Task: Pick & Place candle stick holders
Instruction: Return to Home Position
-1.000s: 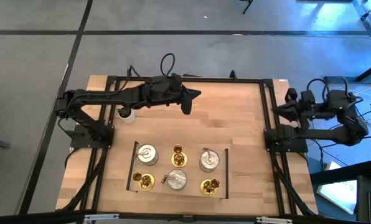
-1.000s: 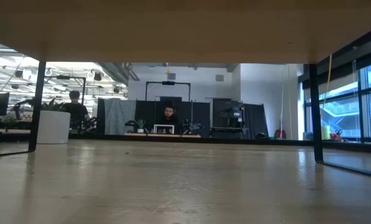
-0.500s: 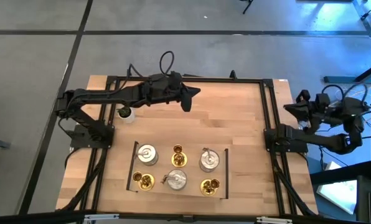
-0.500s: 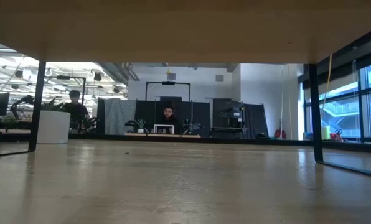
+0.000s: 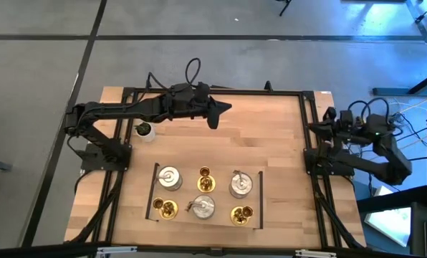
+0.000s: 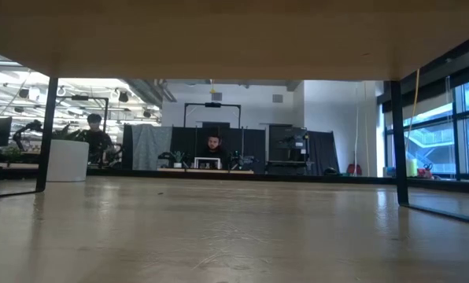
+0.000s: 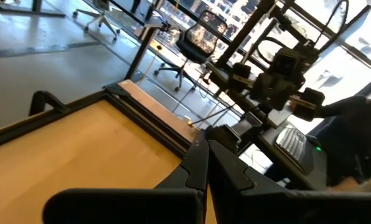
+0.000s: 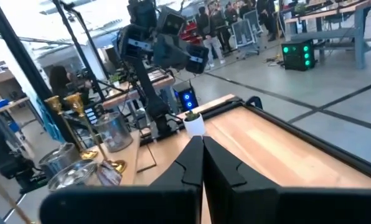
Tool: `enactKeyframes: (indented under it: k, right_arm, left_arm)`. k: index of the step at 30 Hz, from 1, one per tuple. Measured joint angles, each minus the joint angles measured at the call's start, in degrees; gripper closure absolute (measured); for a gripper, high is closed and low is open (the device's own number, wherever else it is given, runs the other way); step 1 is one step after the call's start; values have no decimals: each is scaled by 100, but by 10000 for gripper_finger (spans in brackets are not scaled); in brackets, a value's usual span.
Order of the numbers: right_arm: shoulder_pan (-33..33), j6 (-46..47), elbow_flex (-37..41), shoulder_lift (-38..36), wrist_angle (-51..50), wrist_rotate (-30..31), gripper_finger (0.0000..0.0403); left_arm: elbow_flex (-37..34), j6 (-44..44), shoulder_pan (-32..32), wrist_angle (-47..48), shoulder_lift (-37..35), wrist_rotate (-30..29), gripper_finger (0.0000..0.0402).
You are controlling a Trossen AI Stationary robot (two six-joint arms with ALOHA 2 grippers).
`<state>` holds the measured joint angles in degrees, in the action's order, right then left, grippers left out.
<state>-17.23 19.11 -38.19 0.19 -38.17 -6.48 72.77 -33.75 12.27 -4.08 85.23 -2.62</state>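
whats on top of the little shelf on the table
Three silver holders and three gold holders stand on the shelf, alternating in two rows of three. Anything beneath its board is covered in the high view.

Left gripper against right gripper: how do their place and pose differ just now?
The left gripper hangs out over the table on a stretched-out arm; the right gripper sits at the table's right edge on a folded arm. The left gripper points toward the right side, the right gripper toward the left. Both have fingers shut and hold nothing.
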Motion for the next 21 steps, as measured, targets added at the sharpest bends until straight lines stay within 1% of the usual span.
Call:
enactKeyframes:
  k: [5, 13, 17, 21]
  right_arm:
    - [-49, 125, 415, 0, 481, 40, 399]
    - [-49, 208, 1314, 0, 1268, 238, 399]
    - [-43, 254, 1607, 0, 1684, 291, 399]
    - [-33, 256, 1822, 0, 1870, 350, 399]
  left_arm:
    - [0, -16, 0, 0, 0, 142, 400]
    - [0, 0, 0, 0, 0, 382, 400]
    - [0, -5, 0, 0, 0, 506, 399]
    - [0, -3, 0, 2, 0, 561, 400]
